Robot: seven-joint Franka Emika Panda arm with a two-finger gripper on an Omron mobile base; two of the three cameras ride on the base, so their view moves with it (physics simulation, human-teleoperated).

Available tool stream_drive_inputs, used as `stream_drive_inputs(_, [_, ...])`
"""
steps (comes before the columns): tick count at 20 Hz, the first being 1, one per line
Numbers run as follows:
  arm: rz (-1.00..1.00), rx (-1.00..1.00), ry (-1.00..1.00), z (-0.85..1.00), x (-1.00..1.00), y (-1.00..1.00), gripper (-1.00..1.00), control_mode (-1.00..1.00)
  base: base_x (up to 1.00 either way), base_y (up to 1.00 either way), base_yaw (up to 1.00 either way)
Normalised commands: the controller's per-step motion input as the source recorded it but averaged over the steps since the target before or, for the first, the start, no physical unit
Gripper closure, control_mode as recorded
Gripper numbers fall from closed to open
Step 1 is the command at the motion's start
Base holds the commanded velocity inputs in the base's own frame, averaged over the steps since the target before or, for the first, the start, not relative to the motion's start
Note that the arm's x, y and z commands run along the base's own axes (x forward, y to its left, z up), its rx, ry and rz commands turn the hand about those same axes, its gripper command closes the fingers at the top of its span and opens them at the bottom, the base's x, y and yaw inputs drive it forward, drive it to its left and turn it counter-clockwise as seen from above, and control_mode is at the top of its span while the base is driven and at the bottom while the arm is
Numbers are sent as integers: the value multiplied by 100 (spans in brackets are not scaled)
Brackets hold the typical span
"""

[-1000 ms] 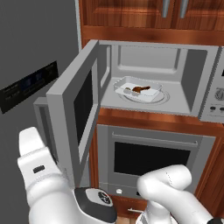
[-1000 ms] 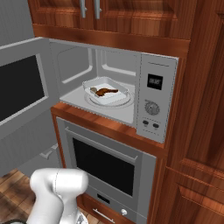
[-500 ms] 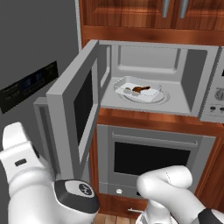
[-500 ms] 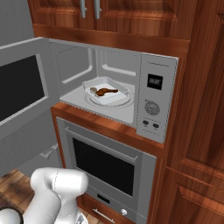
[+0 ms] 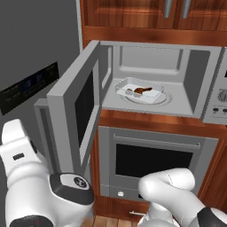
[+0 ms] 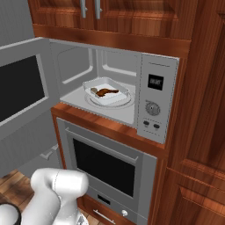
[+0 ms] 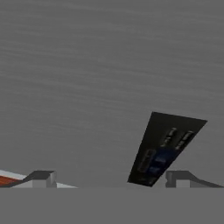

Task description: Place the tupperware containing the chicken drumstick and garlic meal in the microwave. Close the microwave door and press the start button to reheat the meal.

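Tupperware (image 5: 141, 91) (drumstick (image 5: 142, 91) inside) sits in the microwave (image 6: 132, 94), door (image 5: 73, 108) swung open, jaws apart and empty.

My two base cameras flank the open silver-grey built-in microwave (image 5: 155, 80) (image 6: 114, 88) from left and right, while my hand camera faces a near grey appliance front.

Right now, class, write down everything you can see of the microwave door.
The microwave door is a wide grey-framed panel, plastic or metal by its look, with a large dark glass window. It stands swung wide open to the left of the microwave, hinged at the cavity's left edge, upright. A vertical grey bar handle runs along its free edge. Nothing touches it; the arm's white body sits below it.
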Motion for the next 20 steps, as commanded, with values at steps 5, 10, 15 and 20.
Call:
stream_drive_inputs(5, [0,-1,0,-13,32,16,-100,-100,0,0,0])
stream_drive_inputs(10, [-1,0,0,-6,29,10,-100,-100,0,0,0])
stream_drive_inputs(15, [-4,0,0,-3,27,2,-100,-100,0,0,0])
stream_drive_inputs(20, [-14,0,0,0,5,-2,-100,-100,0,0,0])
